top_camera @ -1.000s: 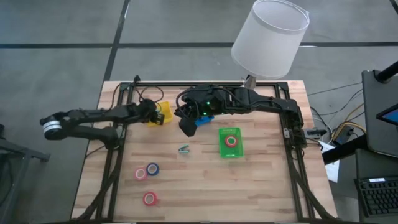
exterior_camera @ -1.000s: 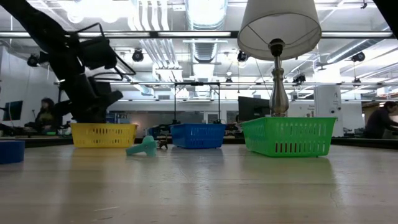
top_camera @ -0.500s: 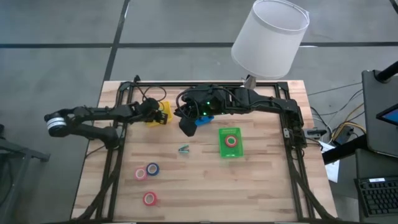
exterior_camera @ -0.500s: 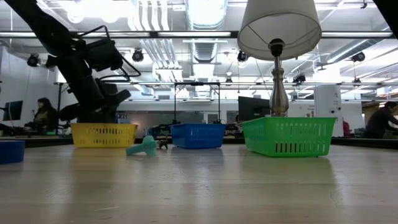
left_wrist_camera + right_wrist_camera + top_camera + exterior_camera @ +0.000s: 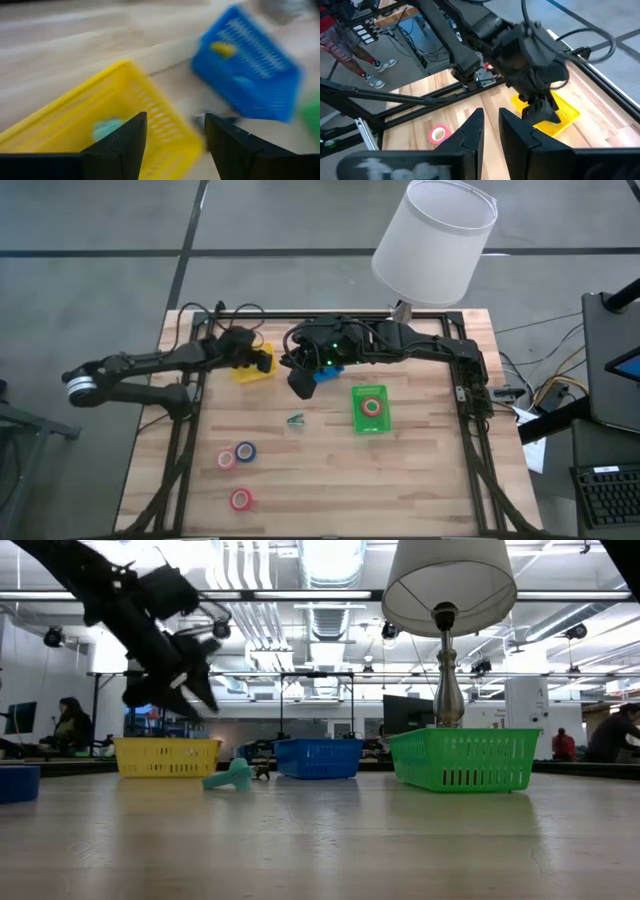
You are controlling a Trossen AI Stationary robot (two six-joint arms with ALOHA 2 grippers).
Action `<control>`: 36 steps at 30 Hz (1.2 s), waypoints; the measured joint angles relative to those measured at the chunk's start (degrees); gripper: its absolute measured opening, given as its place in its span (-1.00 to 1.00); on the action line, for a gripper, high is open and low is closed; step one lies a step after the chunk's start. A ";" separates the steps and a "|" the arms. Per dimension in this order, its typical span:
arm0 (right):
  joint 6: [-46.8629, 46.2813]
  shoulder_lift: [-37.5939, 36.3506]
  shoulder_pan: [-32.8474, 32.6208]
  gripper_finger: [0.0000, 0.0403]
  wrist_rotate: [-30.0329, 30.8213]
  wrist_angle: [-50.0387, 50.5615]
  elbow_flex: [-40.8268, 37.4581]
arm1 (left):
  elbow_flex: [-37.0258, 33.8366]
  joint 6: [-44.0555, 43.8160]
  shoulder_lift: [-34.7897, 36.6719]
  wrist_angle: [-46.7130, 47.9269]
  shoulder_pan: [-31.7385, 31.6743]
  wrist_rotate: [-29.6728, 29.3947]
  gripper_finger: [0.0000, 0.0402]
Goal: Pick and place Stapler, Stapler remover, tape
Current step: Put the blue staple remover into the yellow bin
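Observation:
My left gripper hangs open above the yellow basket, touching nothing. A pale teal thing lies in that basket. My right gripper hovers shut near the blue basket, holding nothing. The teal stapler remover lies on the bare table between the baskets and the tape. One red tape roll lies in the green basket. A pink roll, a blue roll and a red roll lie flat on the table's near left. I cannot pick out the stapler.
A table lamp stands at the far edge, its base right of the blue basket. Blurred yellow and blue things lie in the blue basket. Bare wood spreads over the near right of the table. People show in the room behind.
My left gripper has opened its fingers over the yellow basket and risen well above its rim, tipping as it went. My right arm has kept still.

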State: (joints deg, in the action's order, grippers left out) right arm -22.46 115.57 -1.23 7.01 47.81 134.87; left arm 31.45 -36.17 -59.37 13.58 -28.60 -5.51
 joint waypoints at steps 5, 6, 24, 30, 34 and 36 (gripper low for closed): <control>0.16 0.00 0.00 -0.74 0.03 -0.04 0.00 | 3.84 5.88 0.70 -0.04 3.82 11.20 0.01; 0.17 0.00 0.00 -0.74 0.04 -0.04 0.00 | 4.63 7.86 0.70 -0.08 5.12 13.19 0.01; 0.25 0.00 0.12 -0.74 0.63 -0.26 0.00 | 6.04 11.03 -10.71 -3.09 26.57 5.47 0.01; -0.04 0.00 0.00 -0.74 0.57 -0.26 -0.04 | 7.34 11.03 -18.88 -3.60 26.80 5.55 0.00; -0.07 0.00 -0.02 -0.74 0.48 -0.23 -0.04 | 8.65 10.13 -23.44 -3.95 26.80 7.00 -0.06; -0.07 0.00 -0.02 -0.74 0.50 -0.22 -0.04 | 9.17 10.09 -25.11 -4.19 26.80 8.20 -0.12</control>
State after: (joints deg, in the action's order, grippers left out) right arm -22.52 115.57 -1.26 7.51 47.59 134.82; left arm 40.62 -26.09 -84.48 9.39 -1.80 2.70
